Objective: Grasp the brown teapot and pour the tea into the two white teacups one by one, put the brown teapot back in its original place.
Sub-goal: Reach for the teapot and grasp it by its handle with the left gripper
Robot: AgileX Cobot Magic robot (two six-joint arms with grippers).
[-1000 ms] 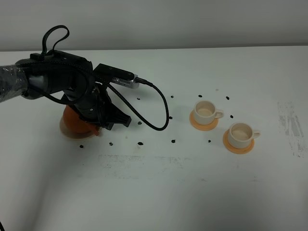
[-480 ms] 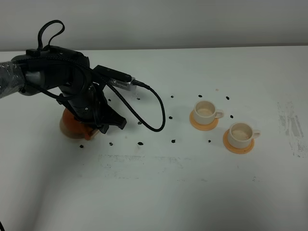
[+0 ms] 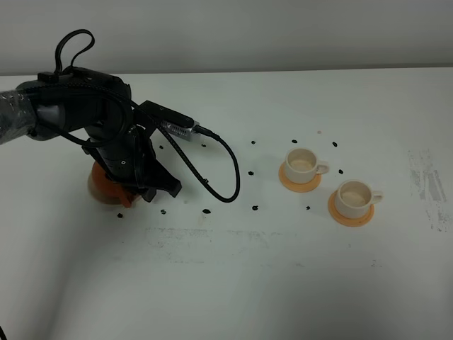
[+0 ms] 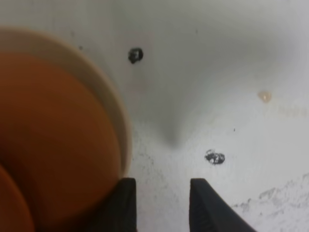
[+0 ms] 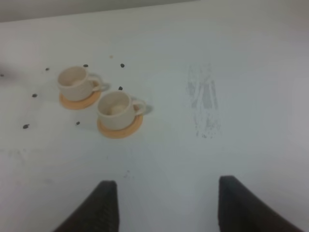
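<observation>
A white table (image 3: 283, 283), flecked with black specks and scuffed in places, runs back to a pale wall.

From the high camera, the left arm bends low over the brown teapot (image 3: 107, 183), which sits on its beige saucer (image 3: 90, 190) at the left of the table. The arm covers most of the pot, and the left gripper (image 3: 159, 188) is down beside it. Well apart to the right stand the farther teacup (image 3: 303, 162) and the nearer teacup (image 3: 352, 197), each on an orange coaster (image 3: 297, 187). No dark tea shows in either.

The left wrist view shows the left gripper (image 4: 164, 205) with its fingers a narrow gap apart and only bare table between them. The brown teapot (image 4: 53, 145) and the saucer rim (image 4: 117, 121) lie just beside one finger. The handle is not visible.

The right wrist view shows the right gripper (image 5: 169, 208) spread wide, empty and above the table, with the farther teacup (image 5: 75, 82) and the nearer teacup (image 5: 115, 106) ahead of it.

The step in hand looks like the grasp, with pouring not yet done. The next move calls for shifting the fingers so the pot's handle falls between them, then closing.
</observation>
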